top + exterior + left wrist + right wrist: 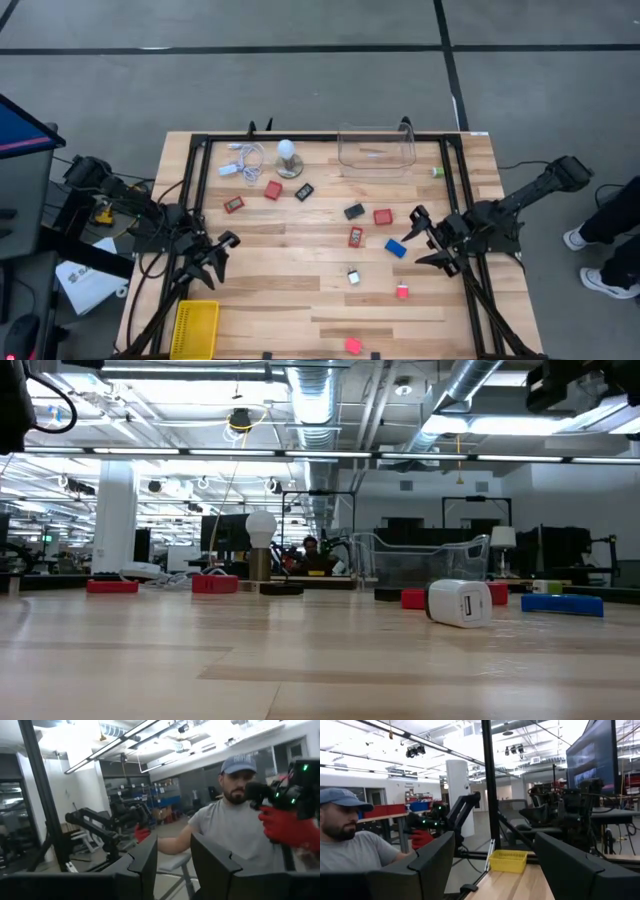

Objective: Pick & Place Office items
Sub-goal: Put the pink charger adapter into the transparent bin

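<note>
The office items lie scattered on the wooden table (300, 310): red blocks (233, 204) (273, 189) (383, 216) (355, 236) (402, 291), black ones (304, 191) (354, 211), a blue one (396, 247) and a small white one (353, 276). In the low view the white block (460, 603) rests on its side. My left gripper (222, 250) hovers over the table's left side, tilted upward, slightly open with nothing between its fingers (145, 855). My right gripper (420, 238) hovers at the right side near the blue block, wide open and empty (495, 837).
A clear bin (376, 148) stands at the far edge and a yellow basket (196, 328) at the near left corner. A white bulb (288, 158) and a coiled cable (245, 160) lie at the far left. A person sits beyond the table (235, 835); shoes show at the right (600, 260).
</note>
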Available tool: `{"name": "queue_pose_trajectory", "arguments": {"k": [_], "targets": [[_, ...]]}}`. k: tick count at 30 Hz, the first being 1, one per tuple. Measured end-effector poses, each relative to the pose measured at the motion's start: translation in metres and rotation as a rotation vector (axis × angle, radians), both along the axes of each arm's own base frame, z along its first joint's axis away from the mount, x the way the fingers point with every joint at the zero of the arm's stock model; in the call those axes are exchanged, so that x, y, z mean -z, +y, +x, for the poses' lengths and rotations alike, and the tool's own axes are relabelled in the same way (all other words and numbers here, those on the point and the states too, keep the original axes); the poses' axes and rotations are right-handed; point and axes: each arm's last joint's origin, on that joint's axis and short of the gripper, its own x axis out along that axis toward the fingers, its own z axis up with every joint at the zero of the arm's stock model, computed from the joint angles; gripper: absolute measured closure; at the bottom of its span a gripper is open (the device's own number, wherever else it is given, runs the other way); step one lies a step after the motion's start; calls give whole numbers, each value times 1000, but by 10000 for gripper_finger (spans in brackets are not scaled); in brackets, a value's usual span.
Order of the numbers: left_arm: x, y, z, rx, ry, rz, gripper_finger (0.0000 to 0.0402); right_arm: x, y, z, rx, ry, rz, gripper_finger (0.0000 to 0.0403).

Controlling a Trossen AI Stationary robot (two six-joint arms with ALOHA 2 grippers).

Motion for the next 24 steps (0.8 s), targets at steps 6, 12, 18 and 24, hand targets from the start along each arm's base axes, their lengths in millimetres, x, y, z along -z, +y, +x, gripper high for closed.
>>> {"name": "queue_pose_trajectory", "arguments": {"k": [6, 12, 18, 24], "targets": [[-2, -2, -1, 20, 29, -35, 288, 0, -6, 3, 66, 4, 6, 134], [-12, 0, 9, -230, -2, -65, 291, -5, -14, 4, 109, -26, 63, 134], [-24, 0, 26, -455, 110, -41, 286, -10, -13, 14, 62, 67, 122, 134], [-40, -4, 42, -632, 274, 89, 234, -41, 18, 46, 242, 186, -12, 134]]}}
